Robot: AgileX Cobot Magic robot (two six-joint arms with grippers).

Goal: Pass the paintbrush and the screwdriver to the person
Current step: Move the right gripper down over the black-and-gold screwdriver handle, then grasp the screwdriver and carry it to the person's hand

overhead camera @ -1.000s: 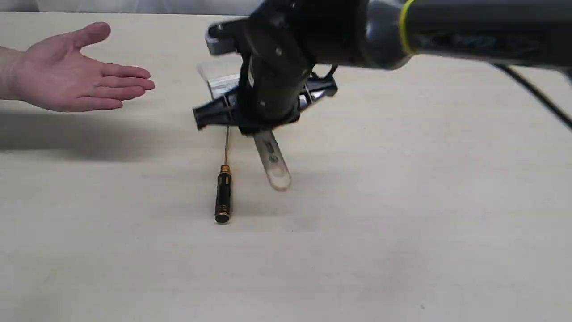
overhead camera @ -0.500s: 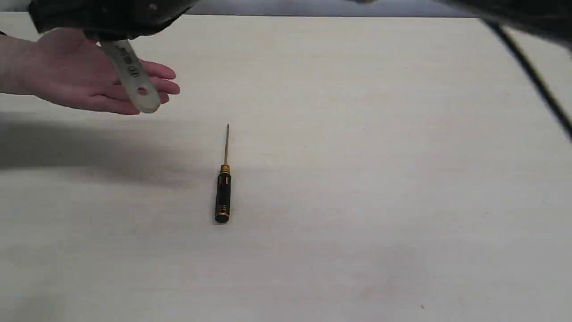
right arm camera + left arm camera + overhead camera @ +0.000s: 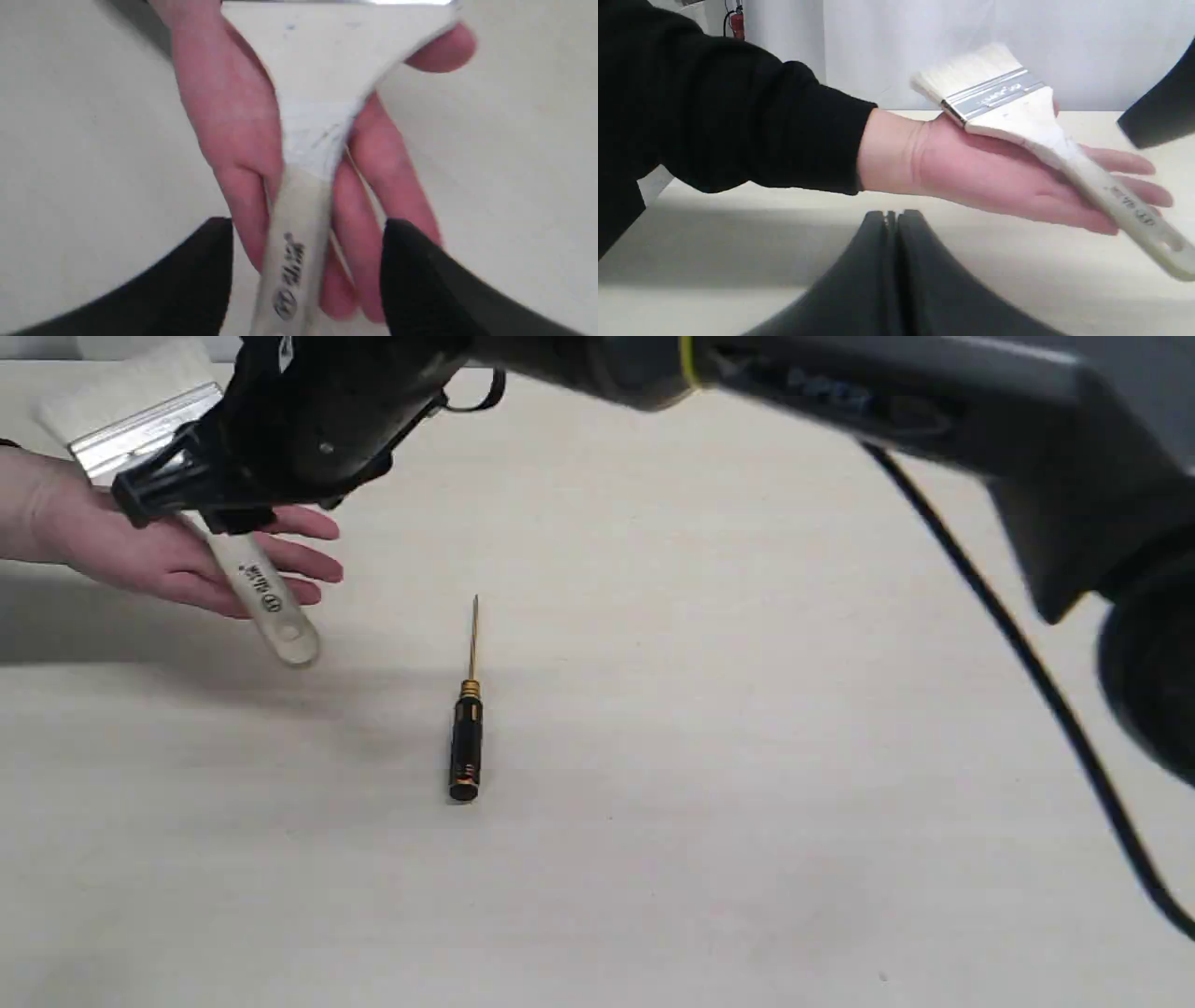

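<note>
The paintbrush (image 3: 266, 602) lies across the person's open palm (image 3: 140, 555) at the far left, with bristles toward the wrist and the handle (image 3: 1125, 210) sticking out past the fingertips. My right gripper (image 3: 243, 495) hovers over it and is open. In the right wrist view its fingers (image 3: 420, 280) stand apart on either side of the handle (image 3: 299, 242) without touching it. The screwdriver (image 3: 467, 747) lies on the table in the middle, its shaft pointing away. My left gripper (image 3: 893, 215) is shut and empty, well above the table and facing the hand (image 3: 994, 172).
The person's black sleeve (image 3: 714, 116) fills one side of the left wrist view. My right arm and its cable (image 3: 1008, 644) cross the upper right of the exterior view. The tabletop (image 3: 747, 849) is pale wood.
My right gripper has carried the paintbrush from the table's middle to the person's hand and laid it on the palm. The screwdriver has not moved.
</note>
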